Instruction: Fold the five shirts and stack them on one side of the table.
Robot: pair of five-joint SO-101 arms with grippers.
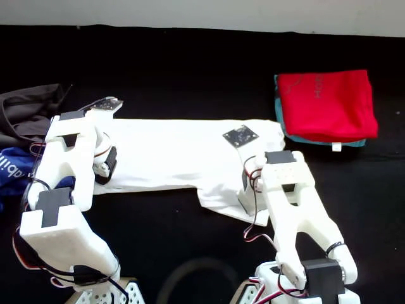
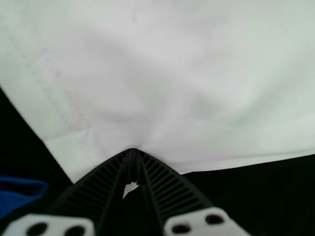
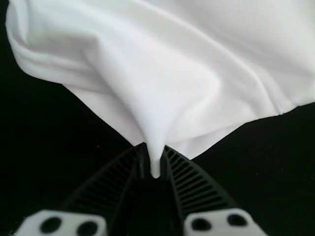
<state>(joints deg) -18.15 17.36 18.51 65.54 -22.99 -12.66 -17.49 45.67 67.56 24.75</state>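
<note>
A white shirt lies stretched across the middle of the black table. My left gripper is shut on the white shirt at its left near edge; in the high view this arm stands at the shirt's left end. My right gripper is shut on a pinched fold of the white shirt; its arm stands over the shirt's right near corner. A folded red shirt lies on a teal one at the back right.
A dark grey shirt and a blue shirt lie crumpled at the table's left edge; the blue cloth also shows beside my left gripper. A white wall runs behind the table.
</note>
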